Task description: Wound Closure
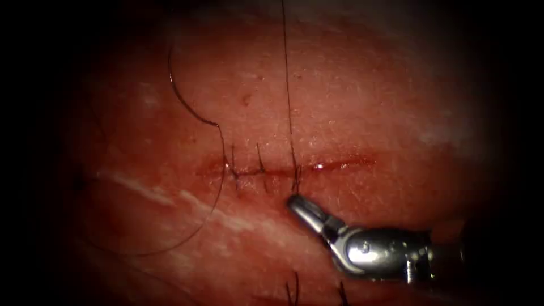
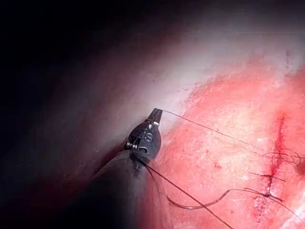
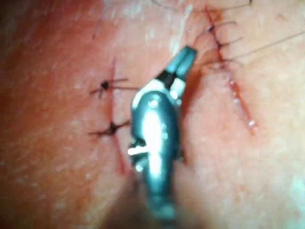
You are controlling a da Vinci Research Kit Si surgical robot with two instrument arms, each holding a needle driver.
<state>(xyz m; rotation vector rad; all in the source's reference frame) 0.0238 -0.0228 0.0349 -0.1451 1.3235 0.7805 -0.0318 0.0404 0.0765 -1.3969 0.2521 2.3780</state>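
Nearest the endoscope, the right tool is seen just below the cut, its jaws brought together with nothing visibly caught between them; its tip lies just beside the last stitch, where the thread rises taut from the cut and away from it. In the right wrist view the same closed tip is seen just short of that stitched line. In the left wrist view the left tool is found well apart from the cut, on the pale flank of the tissue, its jaws clamped on the thread, which runs tight from them back to the stitches.

A risk is judged here: with the strand held taut, further tension could tear the thread through the edge of the cut or snap it, and the right tip, so near the last stitch, could snag or nick it.

Three stitches are seen crossing the cut's left half; to the right of the last one the cut lies unstitched, wet with red fluid. A slack loop trails away from the first stitch. The curved needle can be made out up and left of the first stitch.
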